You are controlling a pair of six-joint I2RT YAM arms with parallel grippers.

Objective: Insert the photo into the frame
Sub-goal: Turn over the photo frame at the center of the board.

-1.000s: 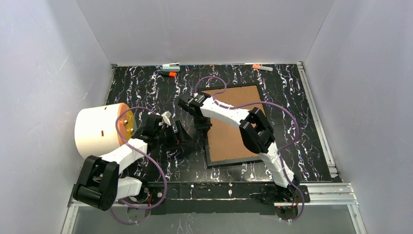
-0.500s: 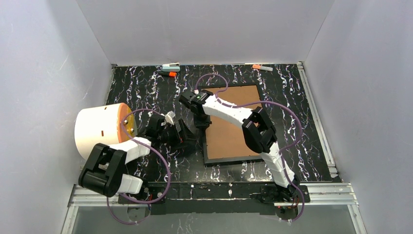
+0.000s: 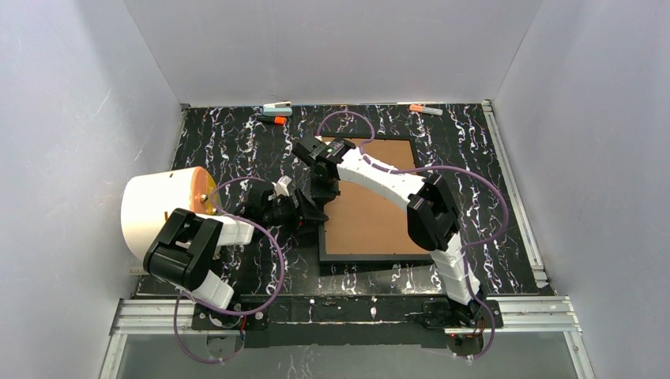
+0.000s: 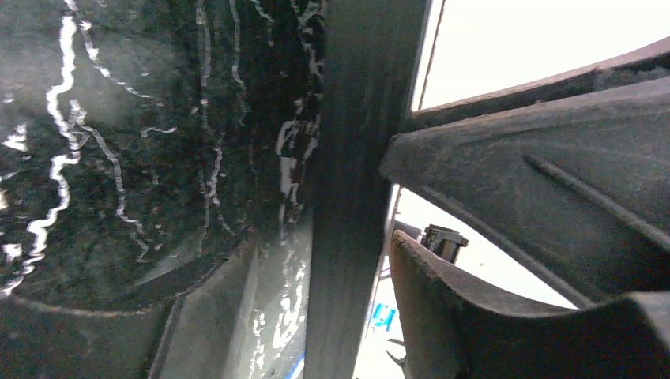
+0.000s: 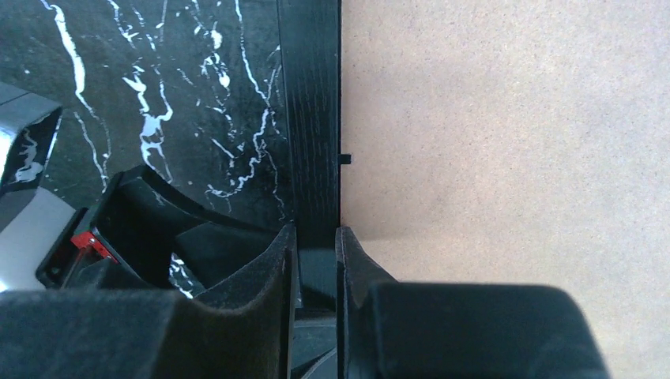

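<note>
Well to the left of the frame, a white cylinder with an orange end face lies against the wall and takes no part in the work. The left gripper has advanced from a position short of the frame and now sits at the frame's left rail. In the left wrist view its jaws are spread, with the rail between them. They have begun to narrow from a wider setting, so a grip on the rail is probably being prepared. A little farther back on the same rail, the right gripper holds its place with its jaws pinching the rail from both sides. The frame is held up off the marbled surface at its left side. It was skewed a moment ago and has since been turned, so its rails now run square to the edges of the surface. The brown backing board fills the frame's opening. The photo appears in no view, and whether it lies under the board cannot be told. In judgement, the squared, raised frame is ready for a two-handed step. If the photo is not yet inside, the board must come out first.
</note>
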